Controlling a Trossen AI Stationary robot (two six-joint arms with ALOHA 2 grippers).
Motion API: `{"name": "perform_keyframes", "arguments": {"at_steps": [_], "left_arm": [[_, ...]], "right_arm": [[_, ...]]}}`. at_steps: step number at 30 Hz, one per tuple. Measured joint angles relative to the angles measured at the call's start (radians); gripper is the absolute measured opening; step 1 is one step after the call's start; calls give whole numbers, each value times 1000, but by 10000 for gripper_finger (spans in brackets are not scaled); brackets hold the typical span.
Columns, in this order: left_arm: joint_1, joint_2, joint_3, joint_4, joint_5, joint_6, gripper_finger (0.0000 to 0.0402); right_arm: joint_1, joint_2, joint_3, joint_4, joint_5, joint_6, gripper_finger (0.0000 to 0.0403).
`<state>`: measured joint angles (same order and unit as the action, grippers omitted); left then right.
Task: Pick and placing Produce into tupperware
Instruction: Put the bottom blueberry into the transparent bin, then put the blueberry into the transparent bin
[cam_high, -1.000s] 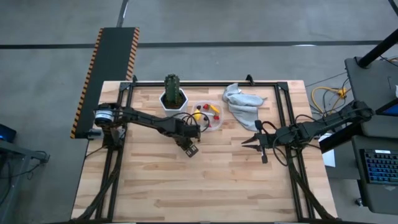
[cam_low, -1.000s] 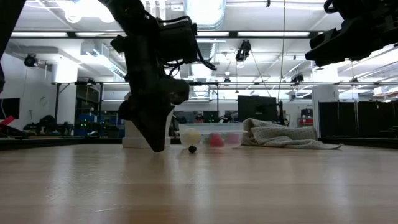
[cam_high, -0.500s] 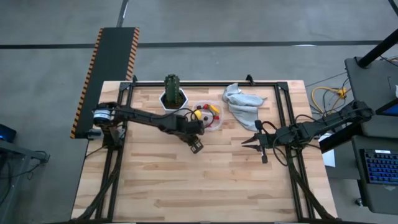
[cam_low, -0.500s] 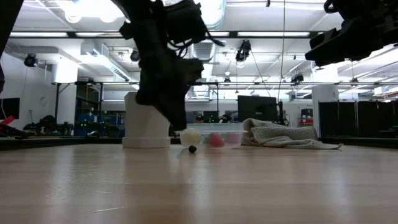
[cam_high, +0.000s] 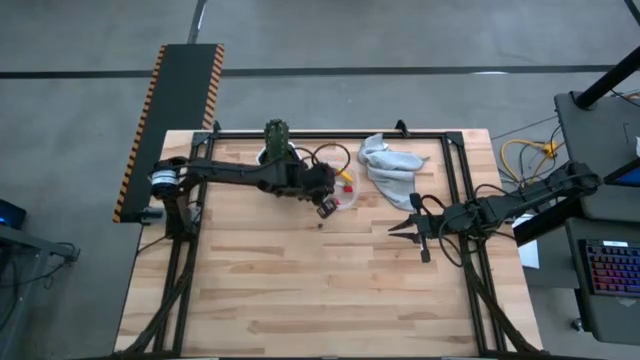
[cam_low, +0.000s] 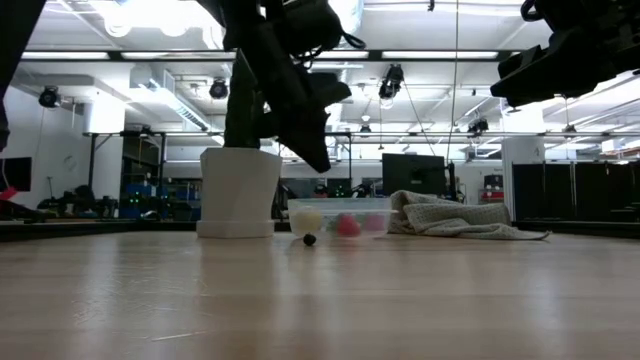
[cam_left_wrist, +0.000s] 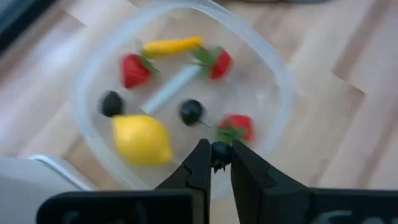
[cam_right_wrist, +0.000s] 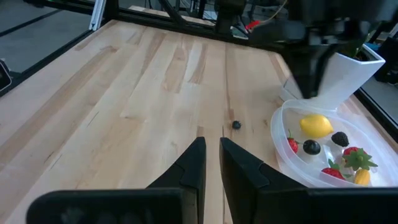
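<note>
My left gripper (cam_high: 325, 207) hangs above the near rim of the clear tupperware (cam_high: 338, 186) and is shut on a dark round berry (cam_left_wrist: 219, 152). Inside the tupperware (cam_left_wrist: 283, 93) lie a yellow lemon (cam_left_wrist: 142, 138), three red berries, a yellow-orange stick (cam_left_wrist: 172, 45) and two dark berries. Another dark berry (cam_right_wrist: 236, 125) rests on the table in front of the container. My right gripper (cam_high: 393, 229) waits above the table to the right, open by a narrow gap, touching nothing. My left gripper pinches the dark round berry (cam_left_wrist: 219, 152) between its two fingertips (cam_left_wrist: 200, 155). The fingers come from above, slanting down over the tupperware. The berry is lifted clear of the table and container.
A white hexagonal pot (cam_high: 278, 156) with a green cactus stands just left of the tupperware, close to the left arm. A crumpled grey cloth (cam_high: 388, 165) lies to the container's right. Bare wooden tabletop stretches across the near half.
My left gripper has risen from the tabletop and moved toward the far edge and slightly right, ending above the tupperware's near rim. The loose dark berry on the table has stayed where it was.
</note>
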<state>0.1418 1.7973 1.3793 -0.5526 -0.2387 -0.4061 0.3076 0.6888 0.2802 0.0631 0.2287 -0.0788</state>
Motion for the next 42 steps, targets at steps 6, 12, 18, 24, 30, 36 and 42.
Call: {"name": "perform_keyframes", "arguments": {"at_steps": [6,12,18,24,30,36,42], "left_arm": [[38,20,1,19,-3,32,17],[38,73,5,52,1,50,17],[38,102,21,48,0,56,17],[38,113,28,48,1,71,17],[38,113,28,57,1,71,71],[38,113,27,74,1,73,100],[38,113,28,74,0,74,103]], "right_arm": [[0,0,0,0,0,0,38],[0,0,0,0,0,0,38],[0,0,0,0,0,0,38],[0,0,0,-2,0,0,38],[0,0,0,-3,0,0,38],[0,0,0,-3,0,0,38],[0,0,0,-3,0,0,38]]}}
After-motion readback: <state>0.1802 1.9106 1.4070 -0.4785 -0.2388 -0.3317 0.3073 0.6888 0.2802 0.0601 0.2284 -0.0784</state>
